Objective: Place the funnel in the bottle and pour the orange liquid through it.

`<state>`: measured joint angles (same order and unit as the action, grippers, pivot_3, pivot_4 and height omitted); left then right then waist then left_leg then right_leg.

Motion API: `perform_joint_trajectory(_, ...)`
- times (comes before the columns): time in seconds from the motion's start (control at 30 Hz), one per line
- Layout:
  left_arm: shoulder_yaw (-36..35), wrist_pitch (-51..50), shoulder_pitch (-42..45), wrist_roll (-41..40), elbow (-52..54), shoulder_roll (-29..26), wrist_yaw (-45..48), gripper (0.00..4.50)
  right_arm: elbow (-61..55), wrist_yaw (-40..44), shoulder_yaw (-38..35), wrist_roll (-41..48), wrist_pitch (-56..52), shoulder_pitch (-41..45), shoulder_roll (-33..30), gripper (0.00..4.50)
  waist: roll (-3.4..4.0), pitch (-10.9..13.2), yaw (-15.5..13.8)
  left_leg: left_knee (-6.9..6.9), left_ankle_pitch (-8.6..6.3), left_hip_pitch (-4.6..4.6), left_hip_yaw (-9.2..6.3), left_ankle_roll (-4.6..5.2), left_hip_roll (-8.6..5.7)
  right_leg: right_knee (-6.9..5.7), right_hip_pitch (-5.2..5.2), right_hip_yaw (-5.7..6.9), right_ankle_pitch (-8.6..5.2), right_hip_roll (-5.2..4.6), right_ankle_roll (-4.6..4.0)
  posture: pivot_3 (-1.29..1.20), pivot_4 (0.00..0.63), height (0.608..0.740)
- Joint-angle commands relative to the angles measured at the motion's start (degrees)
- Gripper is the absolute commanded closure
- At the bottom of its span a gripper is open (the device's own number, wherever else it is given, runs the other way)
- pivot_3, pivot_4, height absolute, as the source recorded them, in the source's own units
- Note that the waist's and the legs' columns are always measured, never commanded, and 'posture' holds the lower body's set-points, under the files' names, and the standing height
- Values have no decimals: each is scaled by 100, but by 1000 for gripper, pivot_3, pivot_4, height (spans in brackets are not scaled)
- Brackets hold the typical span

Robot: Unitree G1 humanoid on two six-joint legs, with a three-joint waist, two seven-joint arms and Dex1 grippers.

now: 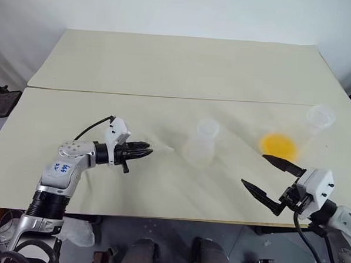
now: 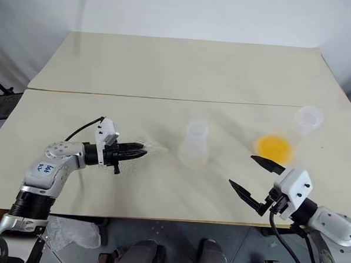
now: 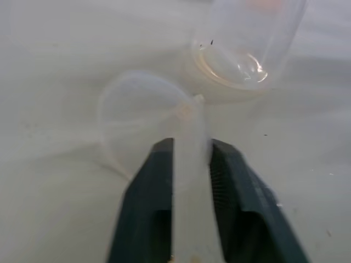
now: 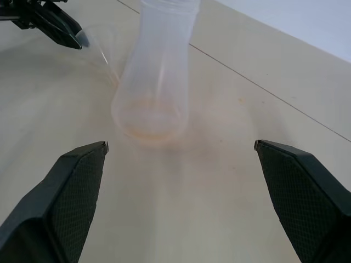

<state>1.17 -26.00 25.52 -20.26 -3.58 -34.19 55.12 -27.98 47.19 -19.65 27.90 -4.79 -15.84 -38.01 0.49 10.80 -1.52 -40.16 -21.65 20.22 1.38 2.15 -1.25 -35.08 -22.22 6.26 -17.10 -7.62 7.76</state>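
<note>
Left claw (image 3: 189, 150) clamped on funnel (image 3: 148, 123) stem.

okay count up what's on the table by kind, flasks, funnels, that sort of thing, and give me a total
Flasks: 2, the small empty one and the large one holding orange liquid
Funnels: 1
Total: 3

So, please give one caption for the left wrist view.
Left gripper shut on the clear funnel, beside the bottle.
</note>
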Motion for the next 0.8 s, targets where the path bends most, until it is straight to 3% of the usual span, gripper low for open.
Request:
perform_joint_trajectory(0.03,-71,212,246,-35,-108,-61,211,4477,-195,-28,-205,40,85,-28,-1,0,0,0,-6,0,0,0,-1,0,0,0,1,1,0,0,0,0,150,740)
perform_joint_trajectory(0.27,-195,495,905,-58,-631,-140,552,4477,-161,-39,-211,31,123,14,33,0,0,0,-2,0,1,1,3,1,0,-1,-2,1,0,2,0,0,150,740)
perform_joint_trajectory(0.43,-430,777,1894,-166,-1314,-106,739,4477,-209,-109,-284,156,57,129,48,0,-2,1,-3,-3,1,4,6,2,-2,-5,-6,1,0,2,0,0,150,740)
perform_joint_trajectory(0.53,-327,1096,2693,-93,-1835,6,1101,4477,-295,-142,-364,386,-75,266,17,0,-3,1,-13,-6,2,11,7,3,-4,-11,-14,4,1,1,2,0,150,740)
perform_joint_trajectory(0.8,231,1976,3731,194,-2606,453,2230,4477,-595,-217,-471,877,-532,453,-99,0,-5,3,-6,-4,2,16,17,5,-5,-8,-19,7,3,1,5,0,150,740)
